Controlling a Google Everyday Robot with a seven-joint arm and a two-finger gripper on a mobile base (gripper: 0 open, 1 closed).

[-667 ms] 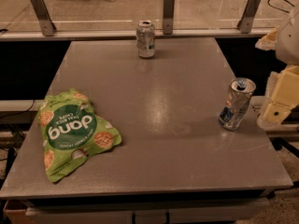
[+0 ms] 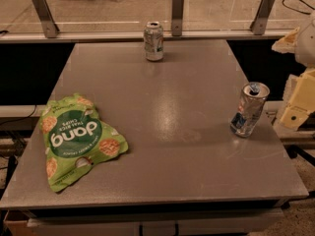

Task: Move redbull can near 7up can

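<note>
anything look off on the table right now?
The redbull can, near the right edge of the table, looks dented and leans with its top toward the right. The 7up can stands straight at the far edge. The gripper is just right of the redbull can. Nothing looks spilled.

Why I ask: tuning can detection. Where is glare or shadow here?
Camera view: dim, warm light; a pale sheen on the table centre; soft highlights on the redbull can and 7up can; faint shadows at their bases; the gripper, at the right edge beside the redbull can, looks pale.
</note>
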